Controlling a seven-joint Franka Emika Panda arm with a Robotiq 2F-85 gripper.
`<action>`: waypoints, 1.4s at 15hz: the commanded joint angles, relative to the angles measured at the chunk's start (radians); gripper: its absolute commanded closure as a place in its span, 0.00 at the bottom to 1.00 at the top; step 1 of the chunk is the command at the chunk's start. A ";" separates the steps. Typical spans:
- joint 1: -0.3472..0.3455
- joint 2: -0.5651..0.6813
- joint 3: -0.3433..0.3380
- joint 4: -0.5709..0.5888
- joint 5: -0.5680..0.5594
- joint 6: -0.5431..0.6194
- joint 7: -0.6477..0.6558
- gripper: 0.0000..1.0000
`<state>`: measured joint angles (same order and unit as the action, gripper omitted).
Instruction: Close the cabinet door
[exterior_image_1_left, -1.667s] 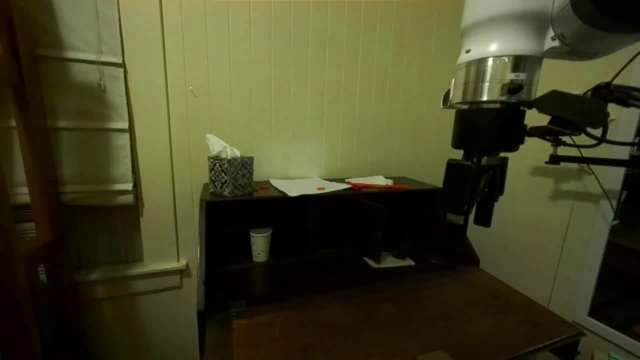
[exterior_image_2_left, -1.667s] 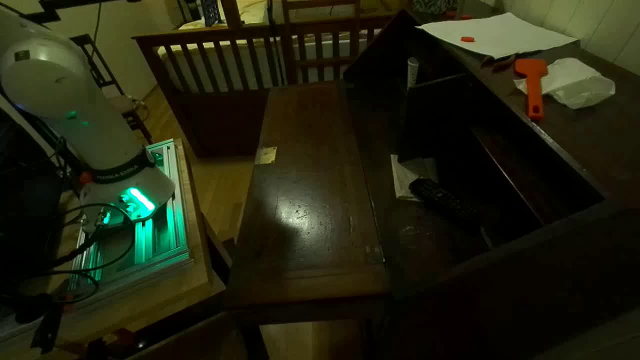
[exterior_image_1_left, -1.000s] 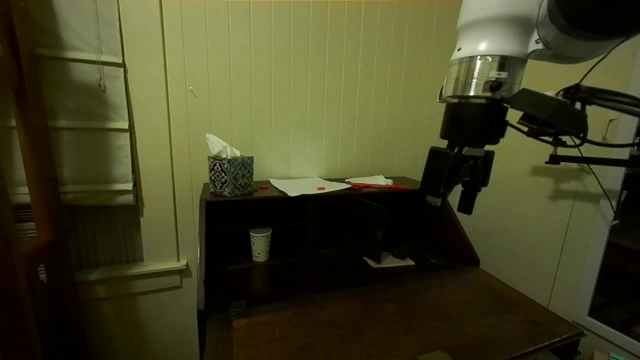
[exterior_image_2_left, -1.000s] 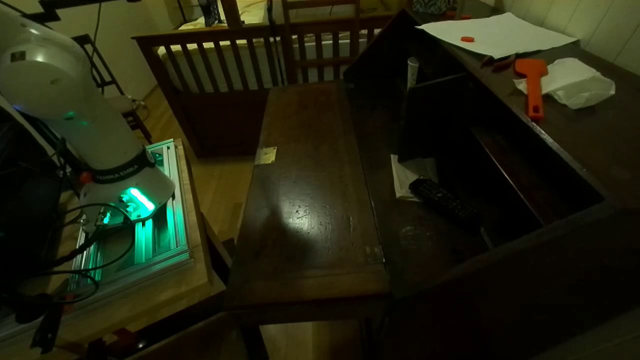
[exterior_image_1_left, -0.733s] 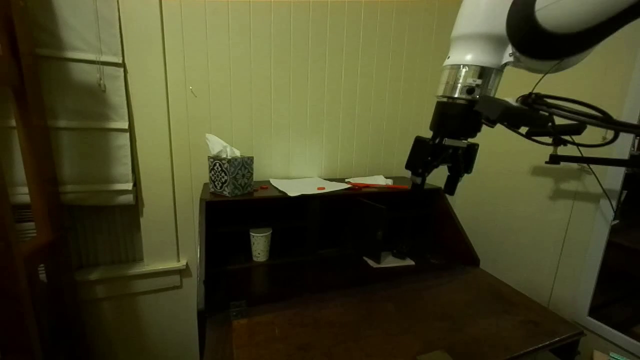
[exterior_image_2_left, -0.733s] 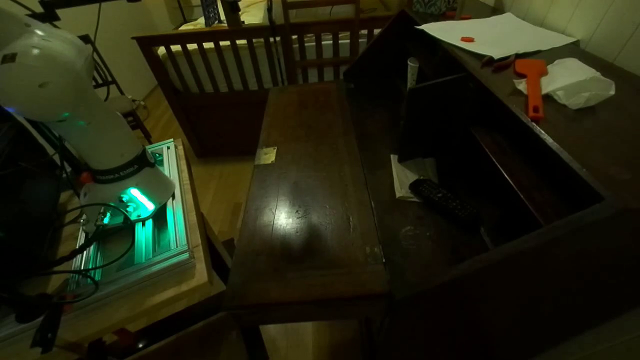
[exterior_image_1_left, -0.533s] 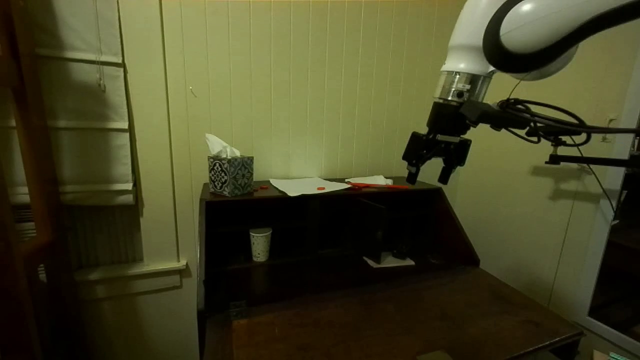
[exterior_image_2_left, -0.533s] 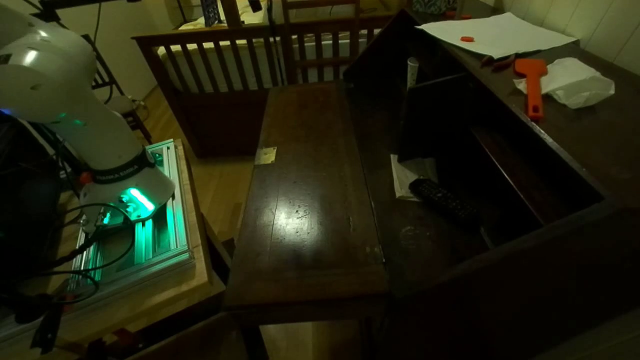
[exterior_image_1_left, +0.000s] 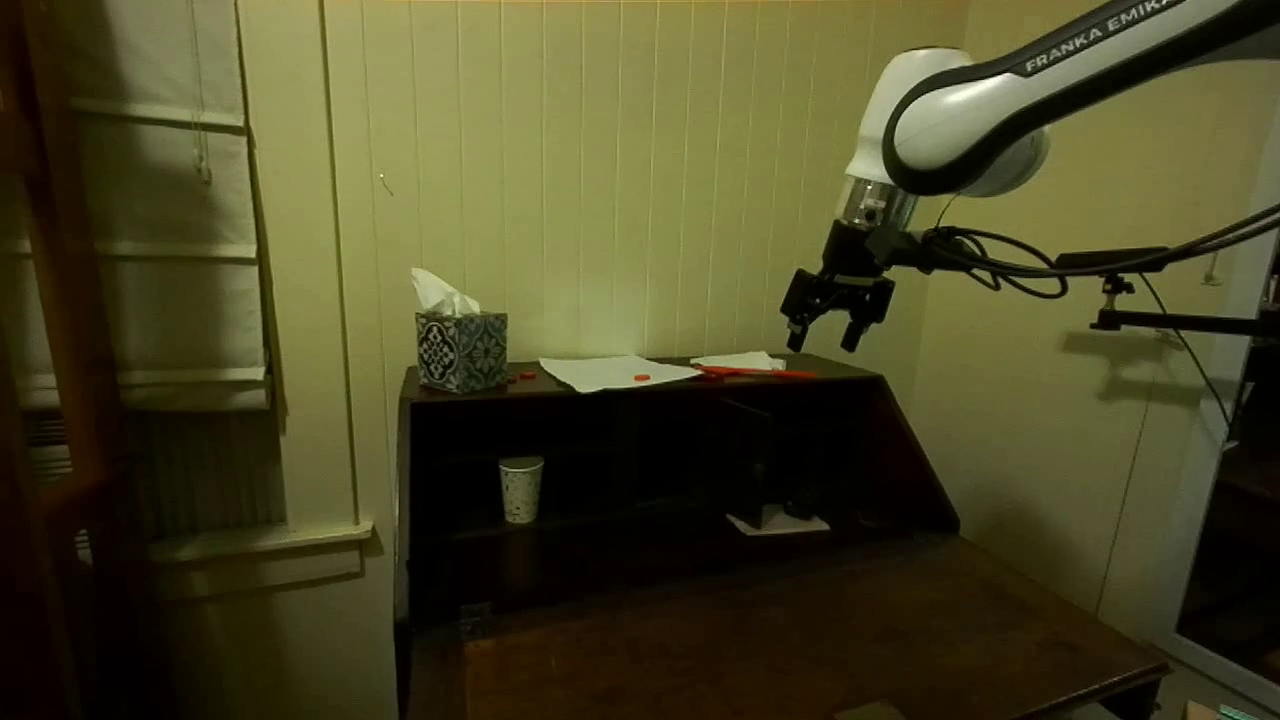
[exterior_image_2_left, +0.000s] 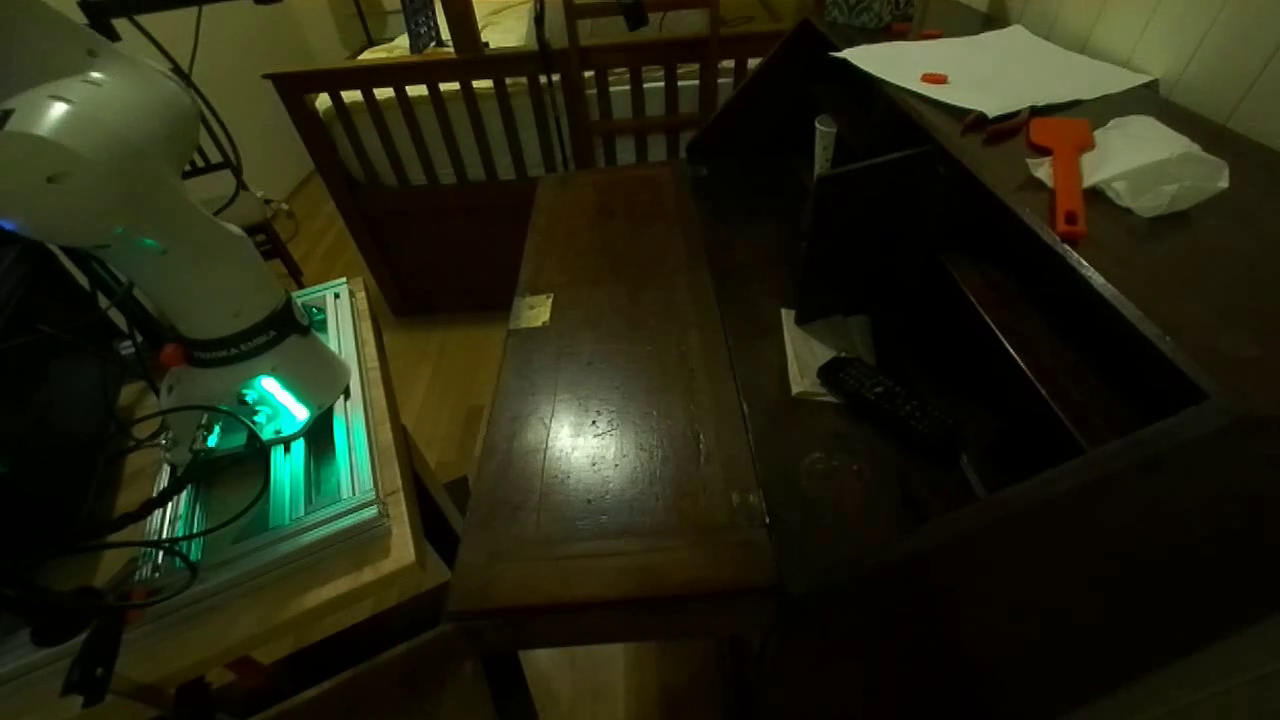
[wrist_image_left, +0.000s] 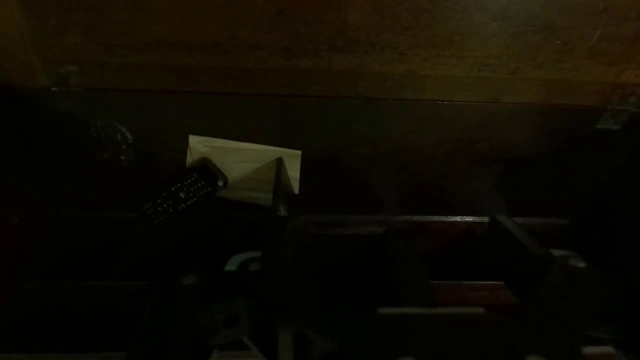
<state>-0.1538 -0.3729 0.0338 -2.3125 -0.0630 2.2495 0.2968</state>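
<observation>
In an exterior view we see the cabinet door (exterior_image_1_left: 800, 630) lying flat on the near side of the cabinet (exterior_image_1_left: 900, 450); our hand (exterior_image_1_left: 824, 338), jaws parted, hangs higher, toward the right, well apart.

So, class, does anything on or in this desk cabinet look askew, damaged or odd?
Slightly. The remote lies askew, one end overlapping the pale paper. On top, the white paper under the orange tool looks crumpled. The lowered cabinet door shows scuff marks.
</observation>
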 joint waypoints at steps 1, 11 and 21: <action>0.013 0.007 -0.014 0.002 -0.005 -0.002 0.004 0.00; -0.061 0.191 -0.074 0.091 -0.079 0.261 0.020 0.25; -0.019 0.612 -0.195 0.417 -0.203 0.400 0.105 0.89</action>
<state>-0.2097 0.1253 -0.1138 -2.0135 -0.2215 2.6422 0.3553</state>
